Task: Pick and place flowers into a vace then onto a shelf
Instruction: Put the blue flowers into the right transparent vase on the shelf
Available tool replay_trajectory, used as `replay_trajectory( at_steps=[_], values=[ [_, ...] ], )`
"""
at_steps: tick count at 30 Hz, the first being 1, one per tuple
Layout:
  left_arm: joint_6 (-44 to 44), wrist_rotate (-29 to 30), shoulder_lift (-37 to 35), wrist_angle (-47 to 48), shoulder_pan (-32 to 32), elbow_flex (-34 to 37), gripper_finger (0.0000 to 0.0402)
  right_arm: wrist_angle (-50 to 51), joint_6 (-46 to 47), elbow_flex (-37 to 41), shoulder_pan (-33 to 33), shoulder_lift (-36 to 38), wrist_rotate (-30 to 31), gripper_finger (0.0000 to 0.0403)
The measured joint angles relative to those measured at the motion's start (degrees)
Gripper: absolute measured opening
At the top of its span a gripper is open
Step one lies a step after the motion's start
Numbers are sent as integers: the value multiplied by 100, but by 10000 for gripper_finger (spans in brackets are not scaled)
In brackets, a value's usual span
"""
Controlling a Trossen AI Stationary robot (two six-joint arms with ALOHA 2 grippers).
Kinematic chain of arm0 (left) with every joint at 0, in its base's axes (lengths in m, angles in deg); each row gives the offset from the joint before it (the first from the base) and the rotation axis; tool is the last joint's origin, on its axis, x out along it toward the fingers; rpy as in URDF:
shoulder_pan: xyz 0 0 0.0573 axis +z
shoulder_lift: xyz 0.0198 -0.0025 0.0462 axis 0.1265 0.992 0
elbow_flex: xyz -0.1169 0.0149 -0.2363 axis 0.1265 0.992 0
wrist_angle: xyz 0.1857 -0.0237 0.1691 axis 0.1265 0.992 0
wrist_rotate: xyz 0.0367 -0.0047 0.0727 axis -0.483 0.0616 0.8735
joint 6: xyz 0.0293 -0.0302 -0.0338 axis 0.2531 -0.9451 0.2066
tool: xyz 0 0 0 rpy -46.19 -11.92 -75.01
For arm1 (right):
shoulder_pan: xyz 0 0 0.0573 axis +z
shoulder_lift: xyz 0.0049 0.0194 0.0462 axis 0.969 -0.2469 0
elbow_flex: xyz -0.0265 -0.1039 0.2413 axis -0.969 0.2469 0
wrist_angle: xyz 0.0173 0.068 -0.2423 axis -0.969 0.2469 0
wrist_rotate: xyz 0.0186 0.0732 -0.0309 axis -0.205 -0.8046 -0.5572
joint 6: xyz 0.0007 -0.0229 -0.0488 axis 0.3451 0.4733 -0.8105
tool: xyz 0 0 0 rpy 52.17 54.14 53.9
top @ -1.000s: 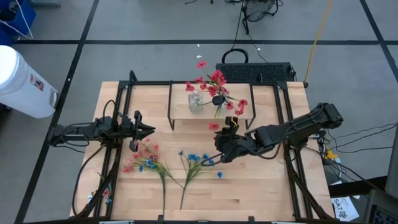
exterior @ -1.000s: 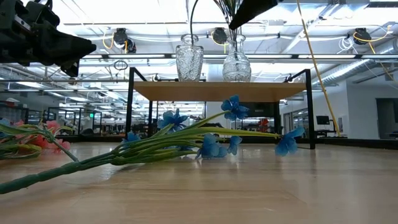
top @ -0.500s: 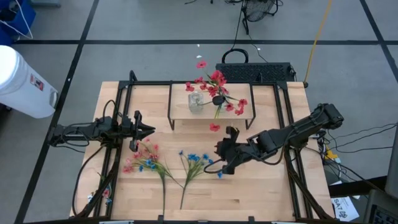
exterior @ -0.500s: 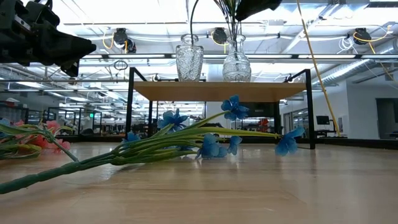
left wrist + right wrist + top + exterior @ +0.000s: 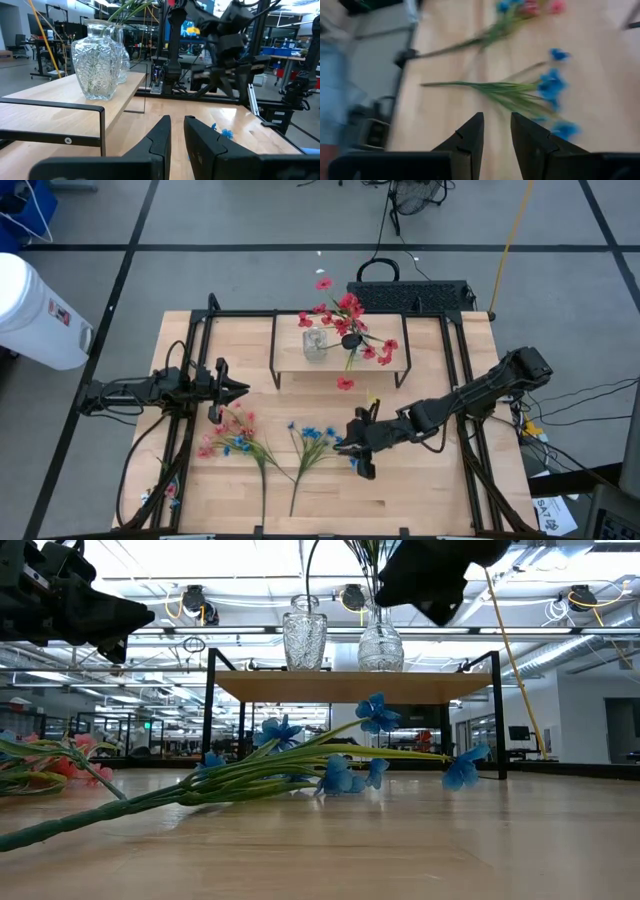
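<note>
High view: the red artificial flower spray (image 5: 350, 320) stands in a clear glass vase (image 5: 348, 340) on the low light-wood shelf (image 5: 340, 364). The right gripper (image 5: 357, 450), fingers slightly apart and empty, hovers at 3 o'clock of the blue flower spray (image 5: 312, 442). The left gripper (image 5: 238, 389), fingers narrowly apart, waits at 12 o'clock of the pink spray (image 5: 232, 434).

Low view: the blue spray lies on the wooden tabletop (image 5: 400, 840).
</note>
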Motion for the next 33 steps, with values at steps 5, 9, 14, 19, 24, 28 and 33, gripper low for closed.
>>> replay_trajectory(
  at_steps=[5,9,14,19,24,28,33],
  values=[
    [1,0,-1,-2,0,1,58,-2685,271,888,21,2,-734,89],
    [2,0,0,-2,0,0,58,-4189,1007,1487,-10,2,-770,89],
    [2,0,0,0,1,0,58,-4213,2083,1821,-1,2,126,89],
    [1,0,0,-1,0,1,58,-3813,2704,1829,179,2,1454,89],
    [2,2,0,-2,2,2,58,-3819,3037,1825,338,2,1821,89],
    [1,0,0,0,2,0,58,-3841,3302,1808,405,-71,1909,89],
    [0,2,0,-2,2,1,58,-3821,3341,1385,419,-430,1738,89]
  ],
)
